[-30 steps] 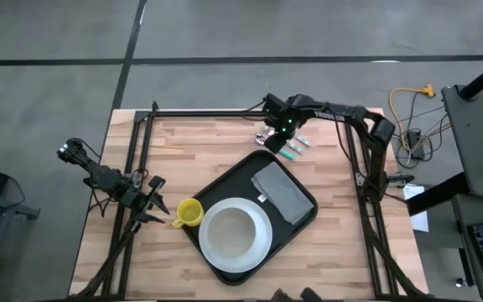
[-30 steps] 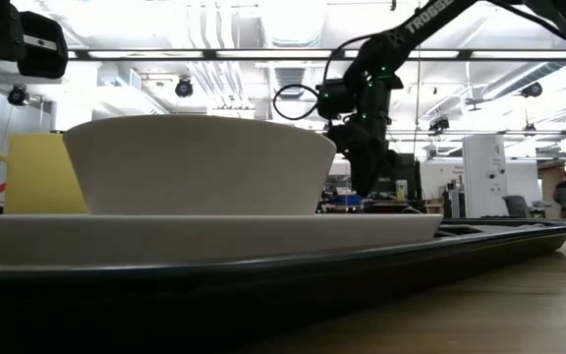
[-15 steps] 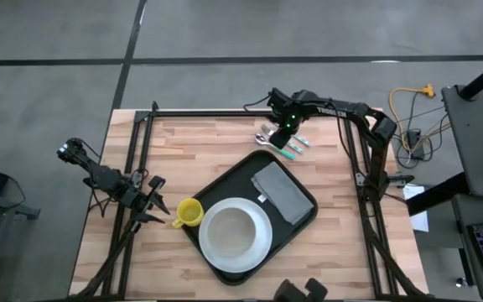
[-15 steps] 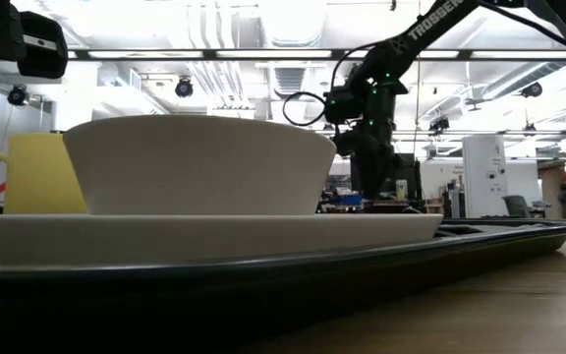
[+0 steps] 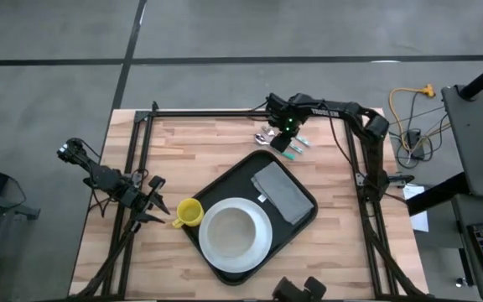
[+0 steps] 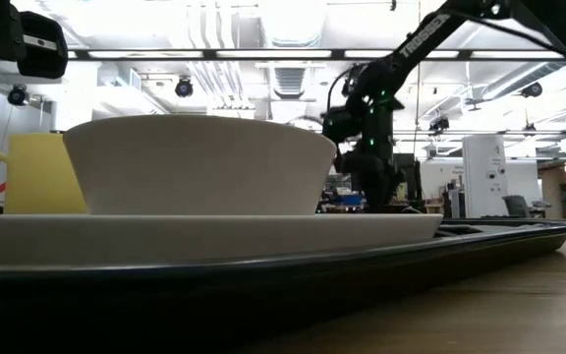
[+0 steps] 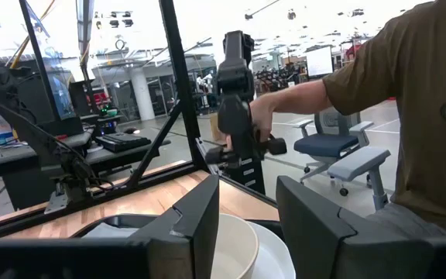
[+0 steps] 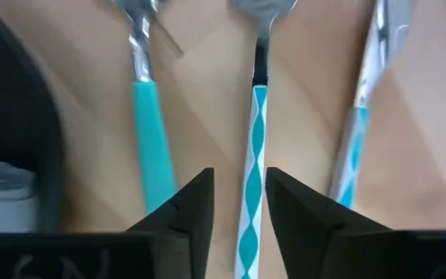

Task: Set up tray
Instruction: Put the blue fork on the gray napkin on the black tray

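Observation:
The black tray (image 5: 302, 220) lies mid-table, carrying a white plate (image 5: 262, 243) with a white bowl (image 5: 229, 231) and a folded grey napkin (image 5: 283, 191). A yellow cup (image 5: 189, 213) stands on the tray in its left corner. Three teal-handled pieces of cutlery (image 5: 297, 146) lie on the wood past the tray's far corner. My right gripper (image 5: 285, 136) points down over them, open, its fingers astride the middle piece's teal-and-white handle (image 8: 252, 170). My left gripper (image 5: 153, 201) waits open at the left edge.
A plain teal-handled piece (image 8: 149, 147) and another patterned one (image 8: 358, 139) lie close on either side of the middle piece. The tray's far corner (image 8: 14, 124) is just beside them. A person in a brown shirt (image 7: 409, 101) stands beyond the table by a black stand (image 7: 235, 101).
My right gripper has come down toward the cutlery at the table's far side, shifting slightly toward the right edge and rolling a little. Tray, plate, bowl, napkin and cup have stayed where they were.

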You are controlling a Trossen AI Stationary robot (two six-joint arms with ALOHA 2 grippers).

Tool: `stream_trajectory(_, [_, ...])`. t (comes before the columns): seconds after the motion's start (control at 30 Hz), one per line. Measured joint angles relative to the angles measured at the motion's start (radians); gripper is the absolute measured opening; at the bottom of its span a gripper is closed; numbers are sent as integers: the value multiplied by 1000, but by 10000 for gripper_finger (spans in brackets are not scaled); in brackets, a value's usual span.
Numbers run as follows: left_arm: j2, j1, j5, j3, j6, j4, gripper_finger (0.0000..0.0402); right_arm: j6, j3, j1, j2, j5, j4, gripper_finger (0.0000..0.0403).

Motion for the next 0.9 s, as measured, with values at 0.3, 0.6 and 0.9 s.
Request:
stream_trajectory(0.3, [0,0,0,0,0,0,116,16,5,0,82,-1,-11,134])
stream_trajectory(0.6, [0,0,0,0,0,0,116,2,6,1,95,41,-12,88])
stream_trajectory(0.9, [0,0,0,0,0,0,116,-21,14,0,99,52,-22,20])
